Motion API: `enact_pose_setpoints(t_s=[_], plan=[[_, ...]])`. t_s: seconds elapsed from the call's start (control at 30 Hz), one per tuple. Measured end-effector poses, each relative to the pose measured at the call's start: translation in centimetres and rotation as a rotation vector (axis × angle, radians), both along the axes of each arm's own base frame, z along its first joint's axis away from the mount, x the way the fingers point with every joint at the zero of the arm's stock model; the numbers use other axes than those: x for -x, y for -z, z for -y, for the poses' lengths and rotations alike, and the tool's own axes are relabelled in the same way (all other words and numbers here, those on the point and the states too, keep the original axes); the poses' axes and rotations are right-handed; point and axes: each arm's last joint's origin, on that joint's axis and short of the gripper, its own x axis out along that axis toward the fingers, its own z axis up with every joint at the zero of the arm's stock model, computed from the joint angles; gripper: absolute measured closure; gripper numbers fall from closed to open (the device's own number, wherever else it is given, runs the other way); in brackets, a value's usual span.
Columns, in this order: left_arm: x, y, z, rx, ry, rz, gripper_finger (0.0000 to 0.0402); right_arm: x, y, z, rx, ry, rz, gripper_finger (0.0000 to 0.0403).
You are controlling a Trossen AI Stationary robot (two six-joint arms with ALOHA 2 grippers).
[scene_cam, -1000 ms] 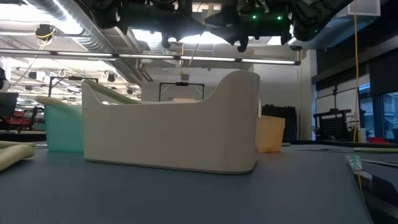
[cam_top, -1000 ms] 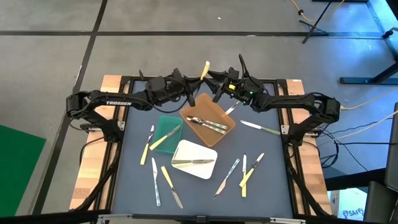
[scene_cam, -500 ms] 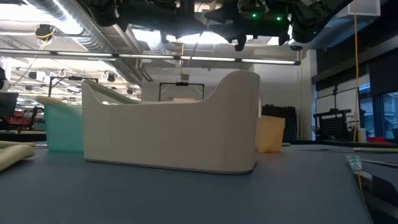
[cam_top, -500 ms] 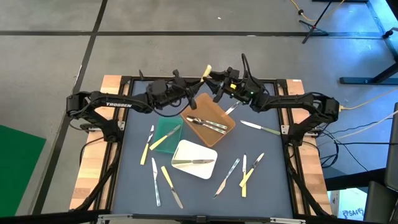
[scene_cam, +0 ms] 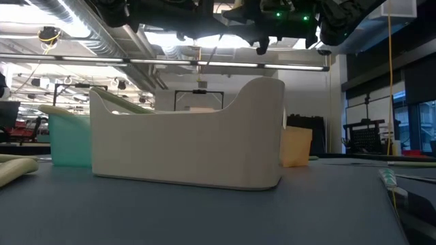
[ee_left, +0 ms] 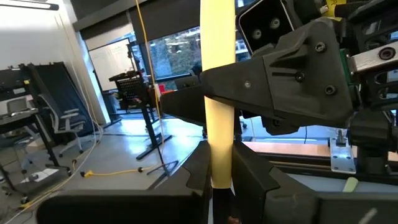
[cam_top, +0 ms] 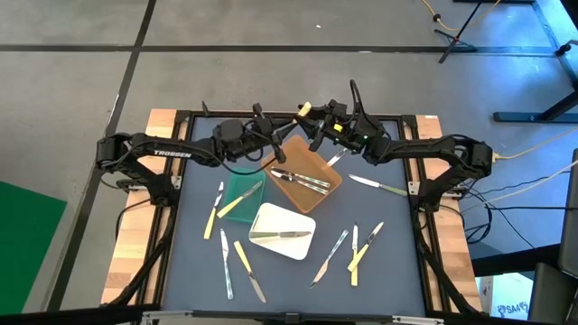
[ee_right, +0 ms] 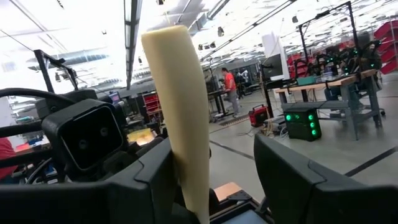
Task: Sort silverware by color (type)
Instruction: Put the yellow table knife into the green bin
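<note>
A pale yellow utensil [cam_top: 304, 109] is held clamped in the left hand [cam_top: 291, 121] above the far edge of the tabletop [cam_top: 190, 262], beside the brown tray [cam_top: 318, 165]. The yellow handle is flanked by the spread fingers [ee_right: 292, 174] of the right hand [cam_top: 318, 118], which are not closed on it.
</note>
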Motion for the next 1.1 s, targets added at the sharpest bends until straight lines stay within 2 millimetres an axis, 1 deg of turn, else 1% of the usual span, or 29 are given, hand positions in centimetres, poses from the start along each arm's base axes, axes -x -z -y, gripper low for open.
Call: enact_pose_setpoints(t_s=[0.13,0.43,0.7,0.8,1.1], plan=[[0.00,0.01,0.00,0.000,0.000,0.000,0.0362,0.00,0.00,-0.01,0.000,-0.002,0.000,0.0226],[0.02,0.03,-0.07,0.002,-0.009,-0.002,0.0362,-0.02,0.01,-0.04,0.001,-0.006,-0.002,0.0307],[0.03,0.14,-0.12,0.006,-0.031,-0.014,0.0362,-0.03,0.05,-0.03,-0.001,-0.003,-0.006,0.0362],[0.03,0.22,-0.15,0.008,-0.035,-0.023,0.0362,-0.03,0.08,-0.02,-0.002,-0.002,-0.009,0.0373],[0.03,0.22,-0.15,0.008,-0.033,-0.024,0.0362,-0.03,0.08,-0.02,0.001,-0.001,-0.010,0.0372]])
